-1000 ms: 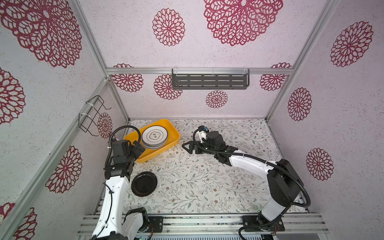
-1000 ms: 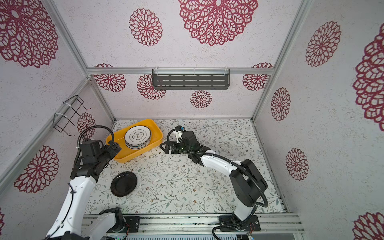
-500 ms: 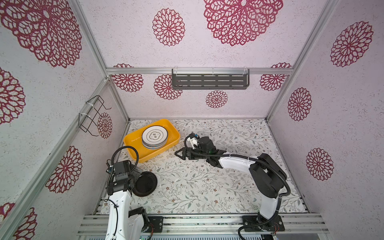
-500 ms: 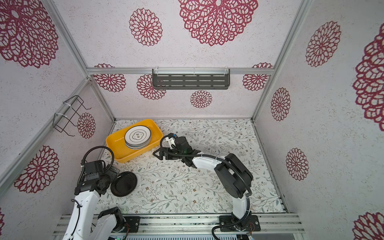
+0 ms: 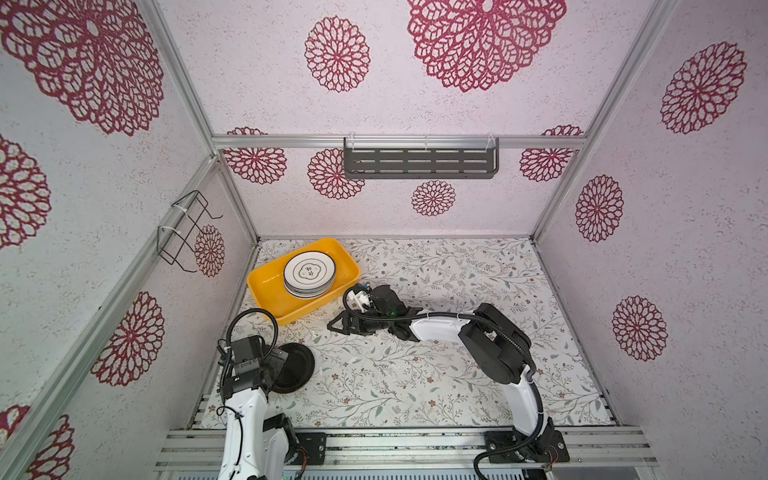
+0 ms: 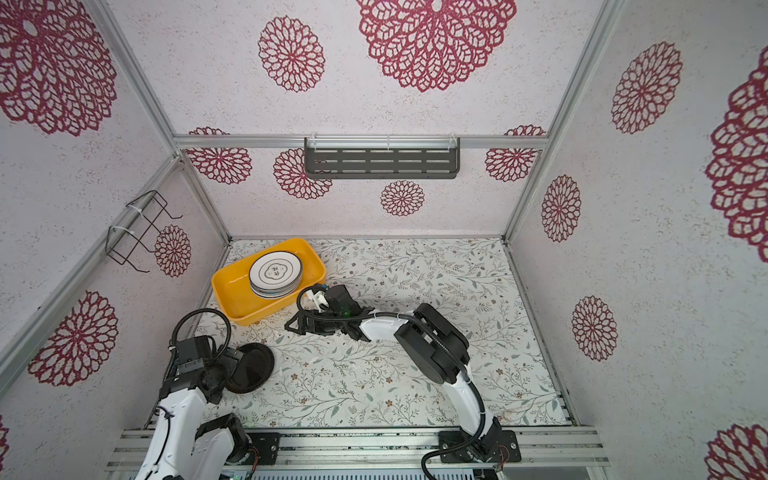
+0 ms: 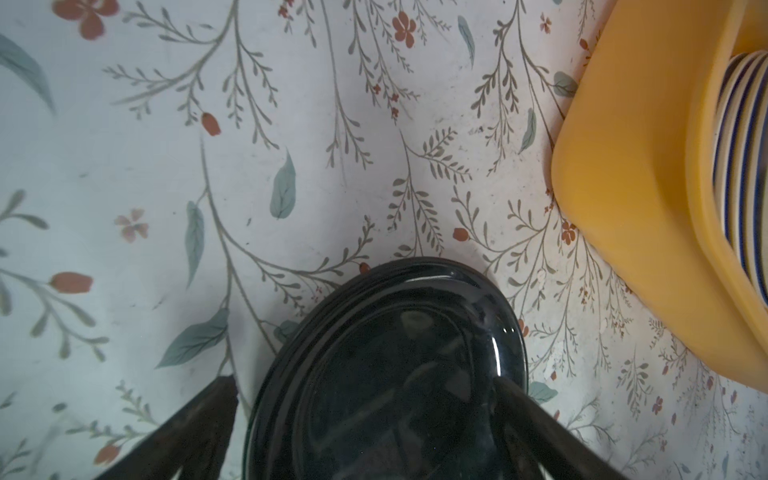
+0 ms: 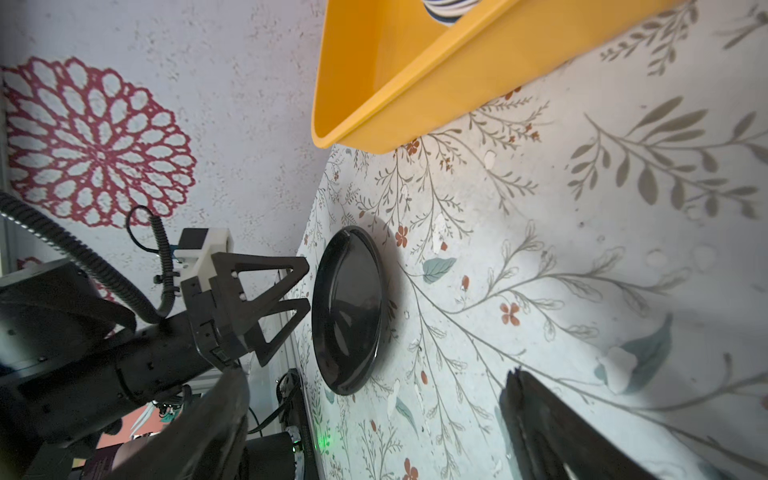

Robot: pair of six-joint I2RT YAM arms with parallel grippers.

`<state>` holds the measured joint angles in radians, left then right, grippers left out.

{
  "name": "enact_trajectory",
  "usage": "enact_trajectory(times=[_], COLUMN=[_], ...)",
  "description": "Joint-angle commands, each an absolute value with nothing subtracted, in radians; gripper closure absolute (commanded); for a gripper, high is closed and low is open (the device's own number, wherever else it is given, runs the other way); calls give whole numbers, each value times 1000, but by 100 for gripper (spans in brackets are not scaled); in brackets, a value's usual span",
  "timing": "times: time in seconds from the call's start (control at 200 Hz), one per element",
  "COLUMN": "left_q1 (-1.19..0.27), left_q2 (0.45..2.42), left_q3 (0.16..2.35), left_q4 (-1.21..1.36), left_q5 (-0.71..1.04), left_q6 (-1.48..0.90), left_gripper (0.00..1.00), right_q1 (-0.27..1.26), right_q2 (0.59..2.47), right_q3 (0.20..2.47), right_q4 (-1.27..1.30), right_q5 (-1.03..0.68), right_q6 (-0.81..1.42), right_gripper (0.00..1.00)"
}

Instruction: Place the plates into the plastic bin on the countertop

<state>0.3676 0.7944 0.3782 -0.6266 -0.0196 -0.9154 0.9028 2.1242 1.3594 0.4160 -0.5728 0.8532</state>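
At lower left in a top view, black plate (image 5: 299,370) flat on tabletop (image 5: 436,374), beneath wide-apart fingers of left tool (image 5: 286,362); contact perhaps, hard to tell. Right tool (image 5: 334,325) likewise spread, empty, mid-frame just beside plastic bin (image 5: 268,289) with stacked plates (image 5: 309,274), upper left.

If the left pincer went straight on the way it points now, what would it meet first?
Most likely the black plate: it lies right ahead of the open left pincer, though the gap is unclear.
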Motion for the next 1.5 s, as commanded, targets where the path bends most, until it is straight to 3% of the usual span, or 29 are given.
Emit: enact_trajectory(times=[0.0,0.415,0.796,1.206,1.316,1.496], left_q1=[377,314,134,101,101,101], left_q2=[808,969,1168,1350,1372,1362], left_q3=[352,291,311,313,308,307], left_q4=[-527,-215,22,155,189,221], left_q5=[75,443,481,473,471,479], left_q6=[-894,-848,-907,-932,-958,-990], left_gripper=[3,0,17,58,81,90], right_q1=[898,845,767,744,742,739], right_q2=[2125,2078,1962,1889,1874,1851], right_q3=[1372,1292,1157,1090,1085,1083], right_q4=[469,499,528,537,539,532], right_q5=[-572,-525,-481,-455,-452,-450], right_q6=[887,900,896,899,897,894], right_gripper=[1,3,3,1,1,1])
